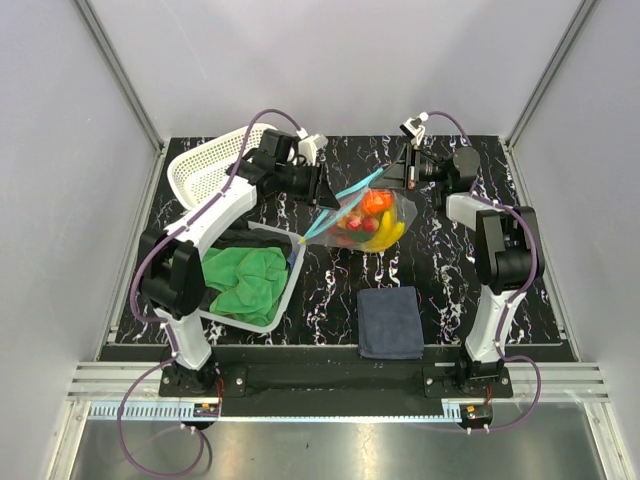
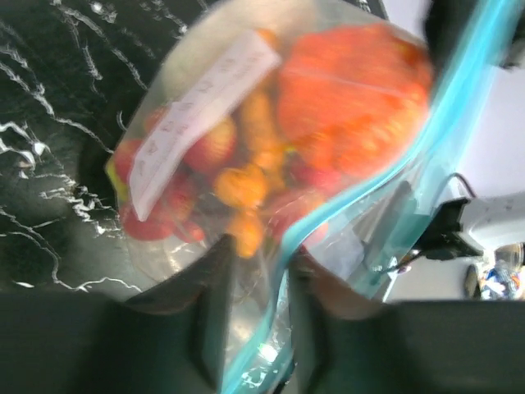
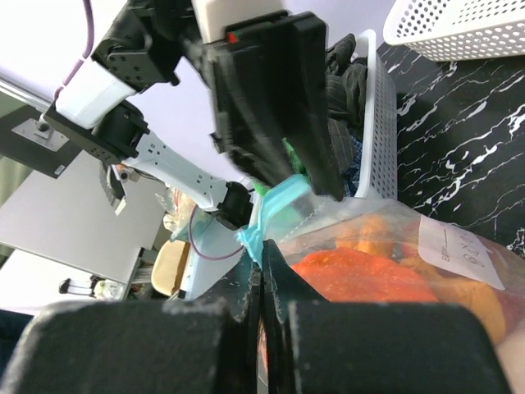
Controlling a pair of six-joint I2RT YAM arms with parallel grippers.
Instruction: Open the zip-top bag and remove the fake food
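The zip-top bag (image 1: 372, 218) hangs in the air between my two grippers above the middle of the table. Its teal zip strip (image 1: 345, 200) is stretched slantwise. Inside it lies the fake food (image 1: 370, 222): a round orange-red fruit (image 2: 353, 90), a yellow banana bunch (image 1: 390, 236), red berries and orange bits. My left gripper (image 1: 325, 195) is closing on the bag's left lip, and the strip (image 2: 283, 254) runs between its fingers (image 2: 258, 275). My right gripper (image 1: 400, 178) is shut on the strip (image 3: 264, 267) itself. The orange-red fruit (image 3: 361, 275) lies just past it.
A white mesh basket (image 1: 205, 165) stands at the back left. A clear bin (image 1: 285, 290) holding a green cloth (image 1: 245, 278) sits at the left. A dark blue folded cloth (image 1: 390, 320) lies at the front centre. The bag bears a white label (image 2: 197, 115).
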